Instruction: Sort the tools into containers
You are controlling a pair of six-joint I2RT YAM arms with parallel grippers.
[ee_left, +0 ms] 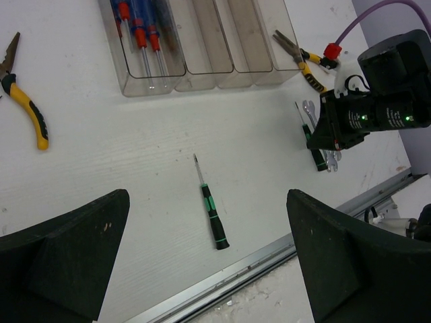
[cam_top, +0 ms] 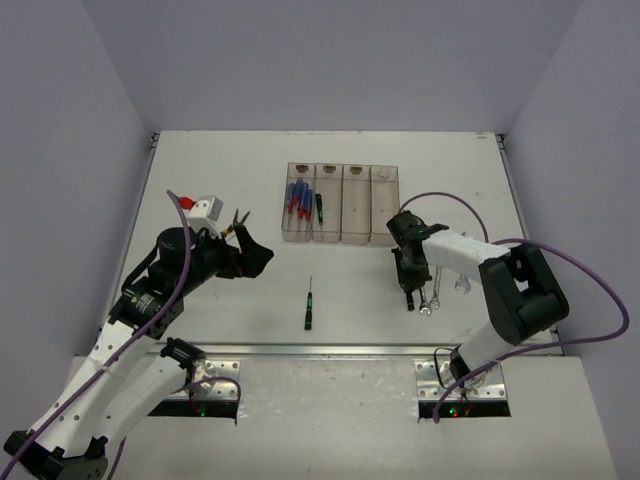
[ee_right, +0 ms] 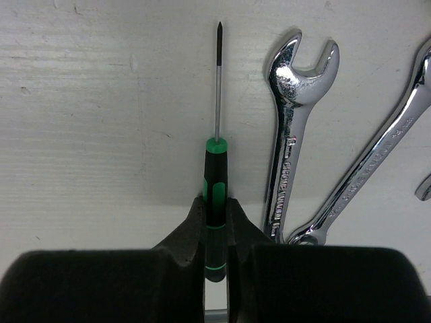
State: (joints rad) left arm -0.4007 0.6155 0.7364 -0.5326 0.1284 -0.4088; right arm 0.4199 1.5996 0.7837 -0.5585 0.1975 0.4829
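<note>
1. As its lower handle is pinched between the fingers of the right gripper [ee_right: 215, 214], which are drawn narrow against it on both sides, the black-and-green screwdriver [ee_right: 215, 168] is already held. Its thin shaft points away from the gripper. It lies just left of two silver wrenches [ee_right: 289, 148]. Whether it rests on the surface cannot be told.
2. The tool is judged light and stiff. Its round, hard plastic handle may roll or twist in a loose pinch, so the thick handle is best taken, not the slender shaft.
3. A second loose screwdriver [cam_top: 309, 305] of the same kind is seen on the table between the arms. The left gripper [cam_top: 255, 258] is held wide open near it, with nothing between its fingers.
4. In the containers [cam_top: 385, 205], blue-handled screwdrivers [cam_top: 297, 203] are laid in the leftmost bin. One more black-and-green tool is laid in the bin beside it, which is judged the matching place.
5. Stamped marks are visible on the nearer wrench's shank, and the words 'CHROME VANADIUM' can be read. No brand or label can be made out elsewhere.
</note>
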